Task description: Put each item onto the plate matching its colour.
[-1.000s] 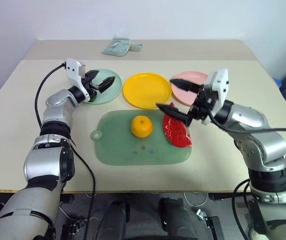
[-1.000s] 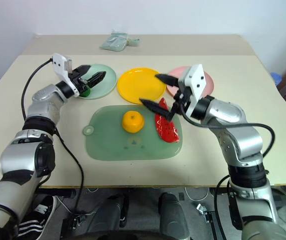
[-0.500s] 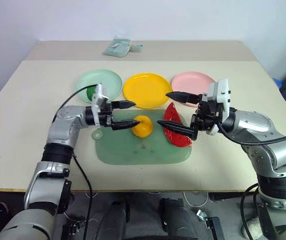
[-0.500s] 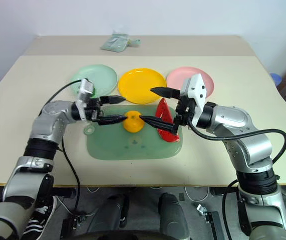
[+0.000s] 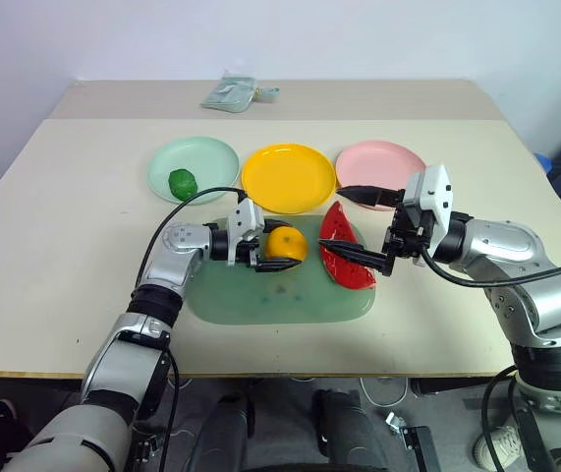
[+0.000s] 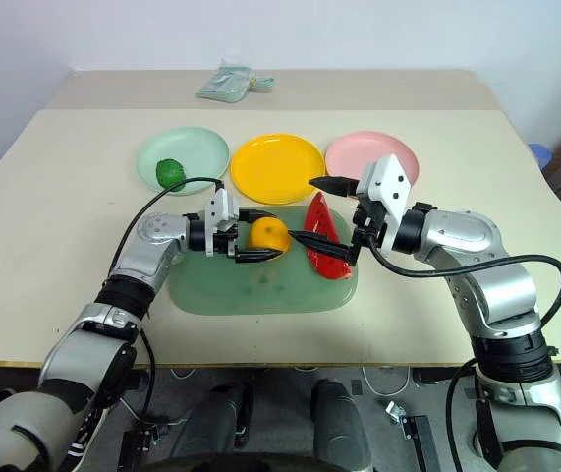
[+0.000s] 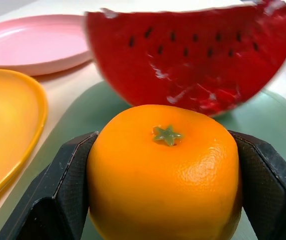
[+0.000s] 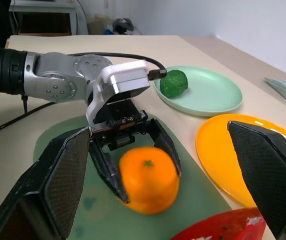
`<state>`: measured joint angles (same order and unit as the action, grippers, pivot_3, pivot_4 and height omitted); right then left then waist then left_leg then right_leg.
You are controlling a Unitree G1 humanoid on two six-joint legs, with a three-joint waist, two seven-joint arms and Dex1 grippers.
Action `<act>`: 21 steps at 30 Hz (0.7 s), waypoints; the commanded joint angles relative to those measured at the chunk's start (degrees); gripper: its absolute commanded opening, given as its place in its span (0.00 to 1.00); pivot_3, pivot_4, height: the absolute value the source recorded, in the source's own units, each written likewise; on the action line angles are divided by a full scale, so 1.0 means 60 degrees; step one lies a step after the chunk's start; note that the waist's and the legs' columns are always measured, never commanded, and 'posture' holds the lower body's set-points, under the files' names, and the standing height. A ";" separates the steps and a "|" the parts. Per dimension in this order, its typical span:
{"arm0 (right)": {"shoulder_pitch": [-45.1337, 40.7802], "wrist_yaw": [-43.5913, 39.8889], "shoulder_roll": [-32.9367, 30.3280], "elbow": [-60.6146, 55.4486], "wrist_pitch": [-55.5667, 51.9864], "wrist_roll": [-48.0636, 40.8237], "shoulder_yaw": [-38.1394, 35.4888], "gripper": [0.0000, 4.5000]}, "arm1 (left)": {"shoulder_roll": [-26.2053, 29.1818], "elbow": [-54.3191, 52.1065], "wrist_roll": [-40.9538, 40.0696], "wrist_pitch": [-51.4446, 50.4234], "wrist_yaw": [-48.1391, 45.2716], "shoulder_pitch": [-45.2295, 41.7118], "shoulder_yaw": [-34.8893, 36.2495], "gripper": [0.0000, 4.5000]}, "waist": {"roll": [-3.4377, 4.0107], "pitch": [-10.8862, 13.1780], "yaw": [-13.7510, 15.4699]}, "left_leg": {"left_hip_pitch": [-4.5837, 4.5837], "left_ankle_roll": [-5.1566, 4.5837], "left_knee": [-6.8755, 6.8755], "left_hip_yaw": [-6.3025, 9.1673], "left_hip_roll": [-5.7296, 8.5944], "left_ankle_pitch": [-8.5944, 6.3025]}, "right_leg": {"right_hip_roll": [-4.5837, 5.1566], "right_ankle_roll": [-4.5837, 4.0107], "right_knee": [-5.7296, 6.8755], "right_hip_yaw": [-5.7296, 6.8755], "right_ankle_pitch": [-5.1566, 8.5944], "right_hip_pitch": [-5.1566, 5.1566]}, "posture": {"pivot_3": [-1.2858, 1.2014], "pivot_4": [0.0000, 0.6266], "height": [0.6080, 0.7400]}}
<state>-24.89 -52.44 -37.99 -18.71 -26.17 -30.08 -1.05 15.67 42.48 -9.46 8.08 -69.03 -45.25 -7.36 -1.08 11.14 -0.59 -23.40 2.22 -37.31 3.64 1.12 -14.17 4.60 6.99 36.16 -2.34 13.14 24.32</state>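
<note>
Left gripper (image 5: 272, 248) clamped level around the orange fruit (image 5: 286, 244), one finger pressed to each side, on the translucent green mat (image 5: 260, 300). Right gripper (image 5: 360, 228) spread wide over the watermelon wedge (image 5: 343, 251), gripping nothing. Dark green lump (image 5: 181, 181) on the mint plate (image 5: 216, 156); yellow plate (image 5: 288, 177) and pink plate (image 5: 383, 158) bare.

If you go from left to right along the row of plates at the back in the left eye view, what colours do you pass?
Mint green plate with the green lump on it → yellow plate → pink plate.
</note>
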 commanded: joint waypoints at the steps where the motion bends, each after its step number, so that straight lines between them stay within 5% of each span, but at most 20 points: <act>1: -0.0191 0.0298 0.0104 -0.0063 0.0277 0.0010 -0.0426 1.00 | -0.0470 0.0689 -0.0640 0.0068 0.1713 -0.1298 0.1227 0.74 | -0.0006 0.0003 0.0021 | -0.0003 0.0000 -0.0004 0.0000 0.0000 0.0000 | 0.0001 0.0001 0.0000 0.0000 -0.0001 0.0000 | 0.52 0.24 1.00; 7: -0.1270 0.1766 0.0459 0.1807 0.0944 0.1860 0.0041 1.00 | -0.0892 0.3446 -0.0373 0.0508 0.5108 -0.3301 0.2350 0.74 | -0.0004 0.0002 -0.0029 | 0.0000 0.0000 -0.0002 -0.0001 0.0002 0.0000 | 0.0001 0.0011 -0.0004 0.0002 -0.0005 0.0001 | 0.52 0.24 1.00; 14: -0.1816 0.2167 0.0665 0.2852 0.1220 0.2547 0.0073 1.00 | -0.1309 0.5026 0.0000 0.0841 0.6307 -0.3802 0.2691 0.74 | -0.0004 0.0003 -0.0015 | -0.0016 0.0001 0.0021 -0.0006 0.0006 0.0000 | 0.0002 0.0013 -0.0011 0.0000 -0.0004 0.0024 | 0.52 0.24 1.00; 16: -0.1758 0.2099 0.0623 0.2736 0.1293 0.2658 0.0112 1.00 | -0.1322 0.5152 0.0184 0.0874 0.6446 -0.3856 0.2633 0.97 | -0.0004 0.0003 -0.0004 | -0.0019 0.0001 0.0019 -0.0006 0.0007 0.0000 | 0.0003 0.0013 -0.0011 0.0001 -0.0004 0.0026 | 0.52 0.24 1.00; 21: -0.1602 0.1651 0.0334 0.1606 -0.0792 0.1750 0.0033 1.00 | -0.1208 0.5041 0.0166 0.1147 0.5789 -0.3979 0.2809 0.99 | -0.0004 0.0003 -0.0023 | -0.0018 0.0001 0.0018 -0.0005 0.0009 0.0001 | 0.0003 0.0013 -0.0008 0.0001 -0.0004 0.0025 | 0.52 0.24 1.00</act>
<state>-34.22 -42.00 -35.10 -5.08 -28.01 -17.29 0.68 7.88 74.33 -8.41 13.17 -32.64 -67.42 8.73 -1.11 11.15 -0.73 -23.51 2.23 -37.21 3.61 1.17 -14.17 4.62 7.07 36.11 -2.34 13.12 24.47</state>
